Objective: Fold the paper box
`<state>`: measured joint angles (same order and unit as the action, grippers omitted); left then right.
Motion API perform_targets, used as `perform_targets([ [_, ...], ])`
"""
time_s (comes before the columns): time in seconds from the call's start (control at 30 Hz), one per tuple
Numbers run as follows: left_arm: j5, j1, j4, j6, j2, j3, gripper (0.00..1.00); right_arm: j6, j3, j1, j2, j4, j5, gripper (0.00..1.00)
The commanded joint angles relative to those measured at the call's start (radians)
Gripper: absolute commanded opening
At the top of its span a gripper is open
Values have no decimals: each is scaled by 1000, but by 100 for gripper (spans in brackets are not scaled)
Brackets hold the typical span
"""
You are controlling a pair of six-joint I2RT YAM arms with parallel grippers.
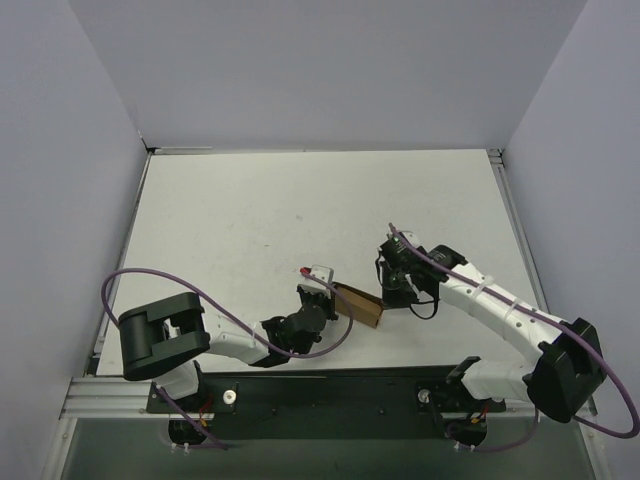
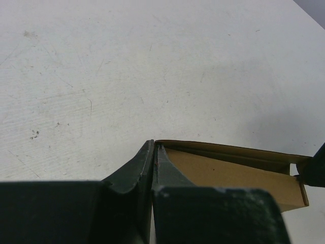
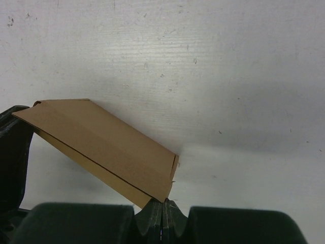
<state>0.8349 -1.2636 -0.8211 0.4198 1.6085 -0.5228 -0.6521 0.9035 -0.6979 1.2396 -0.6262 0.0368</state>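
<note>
The paper box [image 1: 360,304] is a brown, partly folded cardboard shell lying between my two grippers. My left gripper [image 1: 327,297] is shut on its left end wall. In the left wrist view the tips [image 2: 154,145] pinch that wall, and the open box [image 2: 238,175] stretches away to the right. My right gripper [image 1: 388,298] is shut at the other end. In the right wrist view its closed tips [image 3: 163,201] touch the lower corner of the box [image 3: 101,140]. I cannot tell whether any cardboard is pinched there.
The white table [image 1: 300,210] has grey walls on three sides. A small white and red piece [image 1: 318,271] sits on the left gripper. The black base rail [image 1: 330,390] runs along the near edge.
</note>
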Motion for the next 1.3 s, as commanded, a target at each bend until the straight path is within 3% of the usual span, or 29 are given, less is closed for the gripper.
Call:
perform_targets([
  [0.0, -134, -36, 312, -15, 76, 56, 0, -49, 23, 38, -26, 111, 124, 0],
  [1.27, -54, -86, 408, -32, 171, -16, 0, -80, -181, 265, -210, 210, 291, 0],
])
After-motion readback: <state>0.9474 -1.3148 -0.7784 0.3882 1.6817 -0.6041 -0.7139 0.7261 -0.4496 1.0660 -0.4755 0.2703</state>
